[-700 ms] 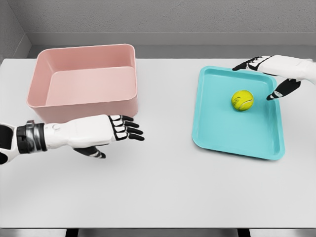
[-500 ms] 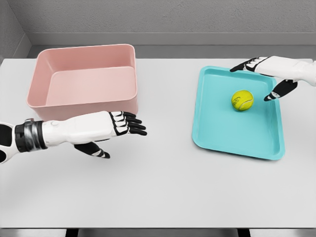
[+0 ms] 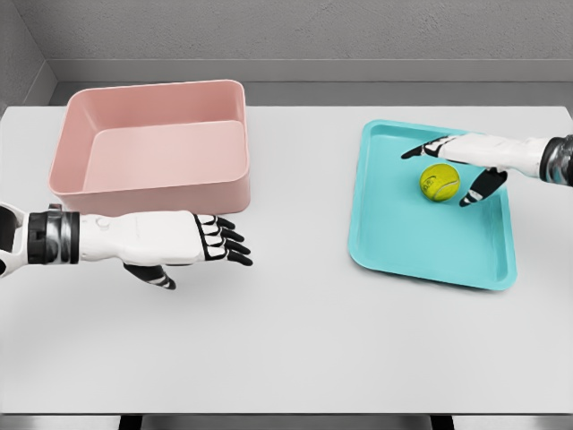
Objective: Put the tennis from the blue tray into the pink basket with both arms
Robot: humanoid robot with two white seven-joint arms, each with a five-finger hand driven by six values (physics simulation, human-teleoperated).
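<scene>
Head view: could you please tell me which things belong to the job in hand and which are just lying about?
Part of the job:
tennis ball
blue tray
pink basket
right hand, open around the ball
left hand, open, in front of the basket

Just lying about:
nothing; only the white table underneath

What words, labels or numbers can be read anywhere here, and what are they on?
None can be read.
Tennis ball: only its curved seam shows, no brand print.
Blue tray, pink basket, table, right hand and left hand: all plain, no lettering.
</scene>
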